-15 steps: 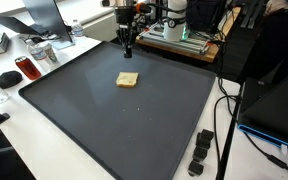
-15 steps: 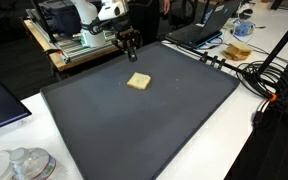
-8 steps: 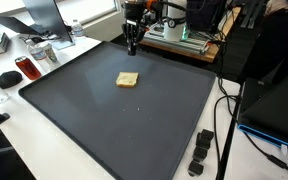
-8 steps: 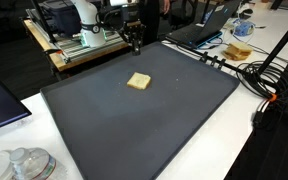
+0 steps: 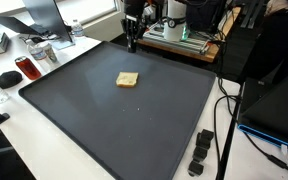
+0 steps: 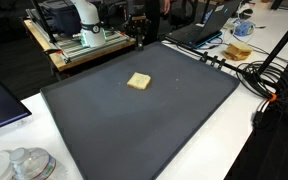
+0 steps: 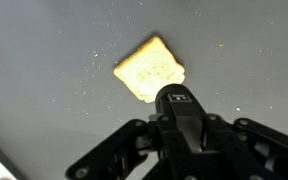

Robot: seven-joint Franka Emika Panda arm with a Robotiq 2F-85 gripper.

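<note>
Hand (image 5: 131, 42) holding a black object, fingers mostly closed, above far edge of surface (image 5: 104, 130); bread slice untouched mid-surface.

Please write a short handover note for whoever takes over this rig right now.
Gripper: holds a black object; mostly shut. It hangs above the far edge of the dark mat.
Bread slice: lies flat on the mat, nearer its far edge, apart from the gripper; the wrist view shows it whole.
Done: a black object picked up.
Left: the bread slice is untouched.
</note>
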